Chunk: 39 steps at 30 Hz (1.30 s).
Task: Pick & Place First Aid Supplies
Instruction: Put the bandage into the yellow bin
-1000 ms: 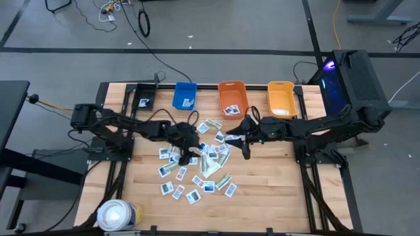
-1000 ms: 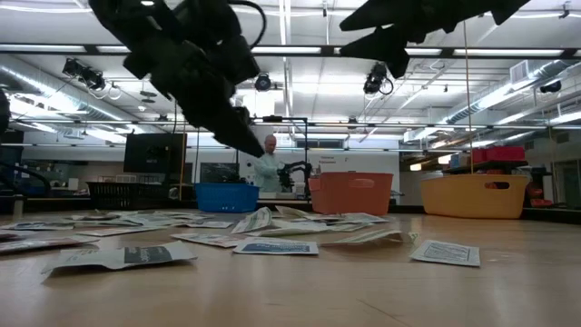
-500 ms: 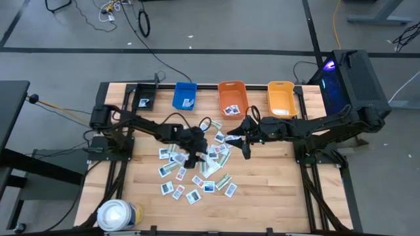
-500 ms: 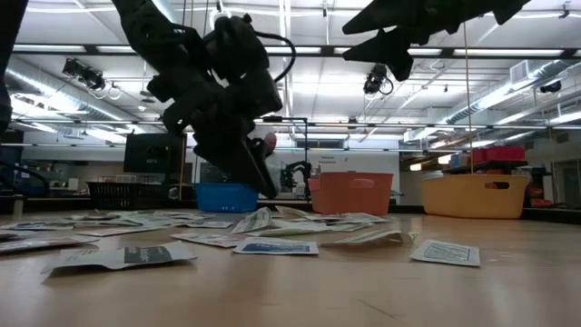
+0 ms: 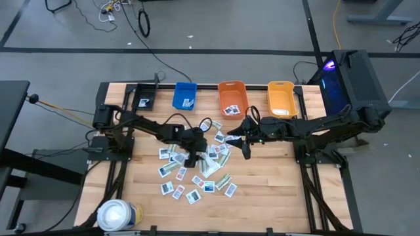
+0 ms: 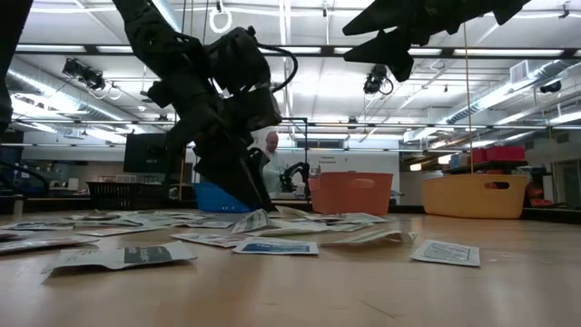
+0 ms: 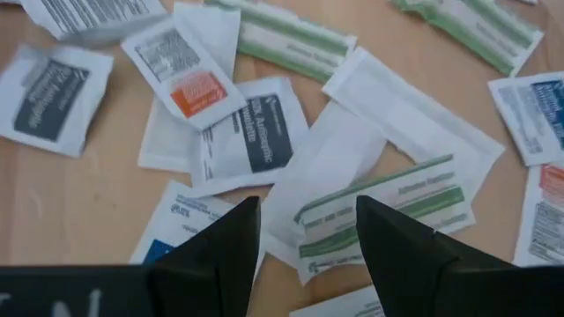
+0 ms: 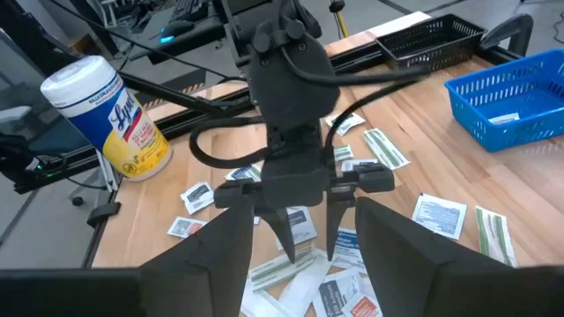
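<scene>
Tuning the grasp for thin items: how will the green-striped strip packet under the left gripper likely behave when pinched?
The green-striped strip packet looks thin and flat, so probably light and floppy. It overlaps neighbouring white packets, so the open left gripper may drag or lift those too. Its smooth wrapper could slip.

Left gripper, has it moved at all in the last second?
Yes. In the high view the left gripper has barely shifted; in the low view it has dropped close above the packets, fingers open.
</scene>
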Motion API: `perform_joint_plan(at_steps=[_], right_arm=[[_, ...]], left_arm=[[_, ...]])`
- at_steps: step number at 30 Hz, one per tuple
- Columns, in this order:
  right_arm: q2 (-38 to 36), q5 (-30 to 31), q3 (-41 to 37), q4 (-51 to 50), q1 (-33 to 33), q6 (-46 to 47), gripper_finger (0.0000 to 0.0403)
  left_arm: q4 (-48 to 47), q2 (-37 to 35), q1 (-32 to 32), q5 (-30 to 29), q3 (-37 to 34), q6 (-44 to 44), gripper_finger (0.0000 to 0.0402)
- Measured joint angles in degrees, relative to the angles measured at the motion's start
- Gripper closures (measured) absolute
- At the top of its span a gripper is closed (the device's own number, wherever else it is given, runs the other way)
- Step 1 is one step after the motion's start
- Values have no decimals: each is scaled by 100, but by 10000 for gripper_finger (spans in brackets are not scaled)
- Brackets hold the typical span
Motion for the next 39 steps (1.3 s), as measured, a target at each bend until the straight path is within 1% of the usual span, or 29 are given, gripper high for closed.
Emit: perform_joint_plan(at_steps=[7, 10, 13, 23, 27, 35, 39], right_arm=[[0, 2, -2, -45, 0, 0, 200], [2, 2, -2, -75, -2, 0, 200], [2, 0, -2, -118, -1, -1, 200], [2, 2, -2, -136, -1, -2, 200], [2, 2, -2, -165, -1, -2, 200], [2, 2, -2, -167, 0, -4, 200], [2, 2, -2, -167, -1, -4, 200]], left_arm=[[-66, 121, 18, 31, -4, 0, 209], [-102, 132, 14, 142, 0, -3, 217], [-93, 132, 14, 152, 0, -3, 237], [-96, 132, 14, 151, 0, -2, 322], [-91, 132, 14, 37, 0, -2, 350], [-91, 132, 14, -20, 0, -4, 393], [-91, 130, 14, -20, 0, -2, 398]])
